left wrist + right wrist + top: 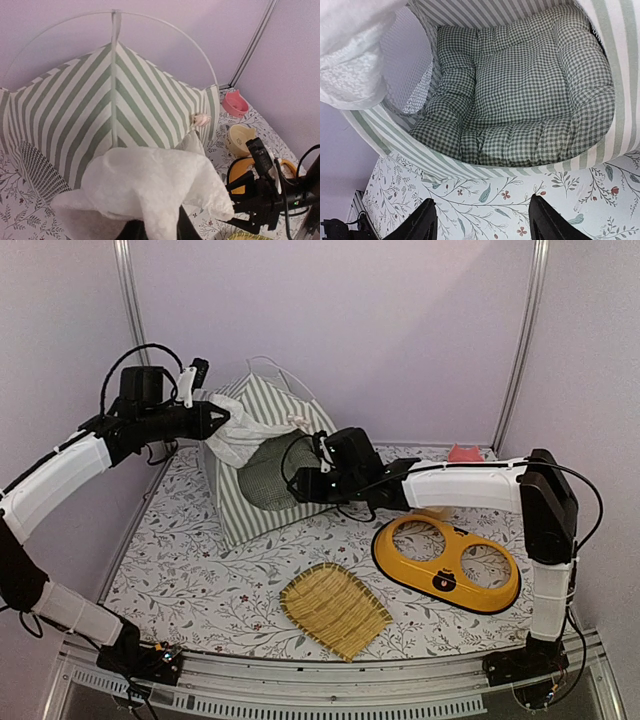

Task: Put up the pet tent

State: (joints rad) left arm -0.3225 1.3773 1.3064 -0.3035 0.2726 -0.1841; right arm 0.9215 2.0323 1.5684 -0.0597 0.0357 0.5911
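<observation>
Right wrist view first: my right gripper is spread wide and released. Nothing sits between its fingers, which hang over the floral worktop. Just beyond them is the open mouth of the pet tent, its striped rim resting on the worktop. A green-and-white checked cushion fills the inside, and a round mesh window is set in the tent's left wall.

In the left wrist view my left gripper is nearly closed. It grasps the white lace curtain, which is bunched between and over the fingers and lifted off the doorway. Behind the lace rises a panel of grey-green and white stripes that meet in a chevron at a centre seam. Thin white poles arc above it.

From the top external view, a woven bamboo tray lies nearest. A yellow two-hole feeder sits to its right, and a pink dish is at the far right. The tent sits at the rear left of the worktop, close to the back wall. It stands upright, its long axis running from base to peak. Its doorway faces the near right, toward my right gripper.
</observation>
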